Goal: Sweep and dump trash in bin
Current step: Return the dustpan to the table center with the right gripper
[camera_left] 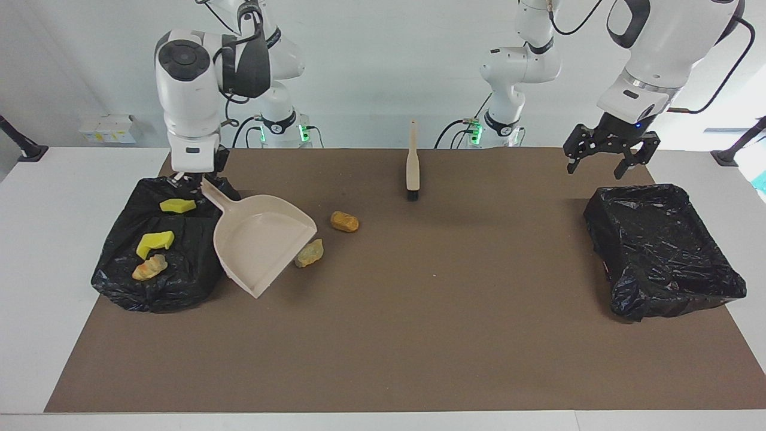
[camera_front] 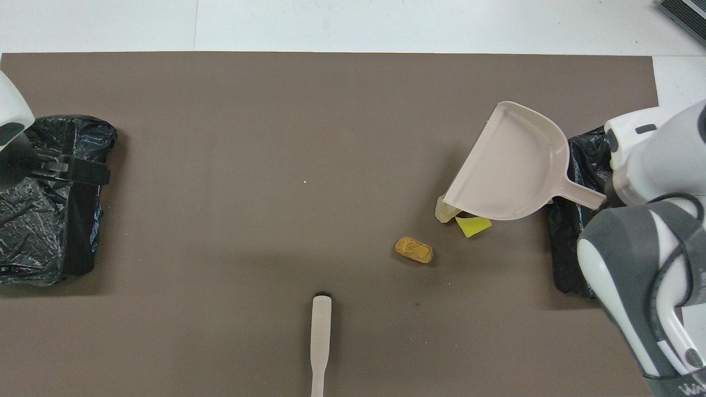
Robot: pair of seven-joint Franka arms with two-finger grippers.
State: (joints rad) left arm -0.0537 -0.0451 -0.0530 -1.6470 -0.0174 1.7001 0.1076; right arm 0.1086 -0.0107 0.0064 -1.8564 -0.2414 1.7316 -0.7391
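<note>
Facing view: the right gripper [camera_left: 190, 177] is clenched on the handle of the beige dustpan [camera_left: 261, 240], over the edge of the black-lined bin [camera_left: 157, 281] at the right arm's end of the table. The pan is raised and tilted, its open lip toward the table centre. Three trash pieces lie in this bin: two yellow sponge pieces [camera_left: 177, 205] and one tan-orange chunk [camera_left: 149, 267]. A pale chunk [camera_left: 310, 254] lies on the brown mat [camera_left: 419, 335] just beside the pan's lip; an orange-brown chunk [camera_left: 344, 221] lies nearer to the robots. The brush [camera_left: 412, 161] lies near the robots' edge. The left gripper [camera_left: 609, 160] hangs released over the mat beside the second bin [camera_left: 664, 251].

Overhead view: the dustpan [camera_front: 510, 165] partly covers the pale chunk [camera_front: 443, 209] and a yellow sponge piece [camera_front: 474, 225].
</note>
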